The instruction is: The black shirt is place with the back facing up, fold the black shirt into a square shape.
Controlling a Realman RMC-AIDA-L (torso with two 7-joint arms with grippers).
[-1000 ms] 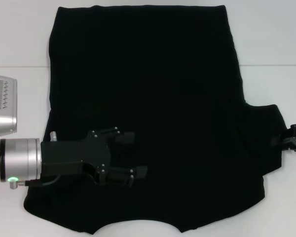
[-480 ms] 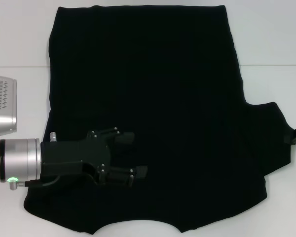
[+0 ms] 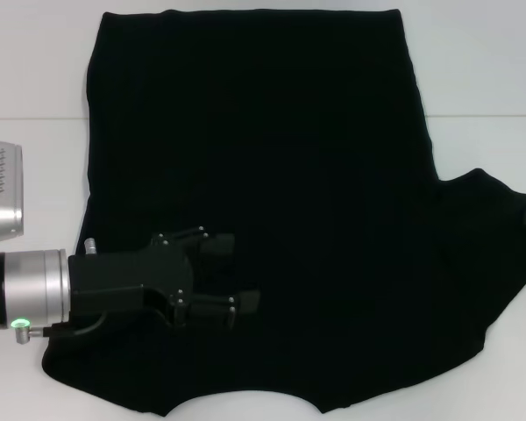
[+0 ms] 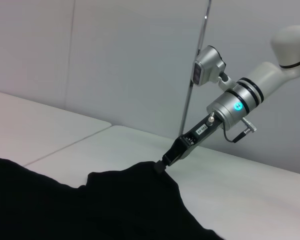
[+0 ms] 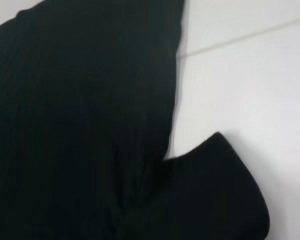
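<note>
the left gripper (image 3: 232, 274), a black hard-edged claw on a silver arm, reaches in from the left edge of the head view and rests over the lower left part of the large plain matte black short-sleeved t-shirt (image 3: 272, 175), its two fingers (image 3: 217, 243) spread apart with only flat cloth between them. the shirt lies flat on the white table (image 3: 35, 175), filling most of the surface, its straight hem along the far edge and its curved neckline at the near edge. the left side runs in a long line with bare table outside it, broken only by the silver arm crossing that margin. a pale seam in the tabletop passes under the garment. on the right, the side edge slopes outward to a notch, where the right sleeve (image 3: 491, 228) stretches out toward the frame's right border. the right gripper (image 4: 160, 166), seen from the left wrist camera as a slim black tip on a silver arm, is closed on the corner of that sleeve (image 4: 135, 175), with open white table beyond it. the right wrist camera shows the sleeve's rounded edge (image 5: 225, 165) against bare table.
</note>
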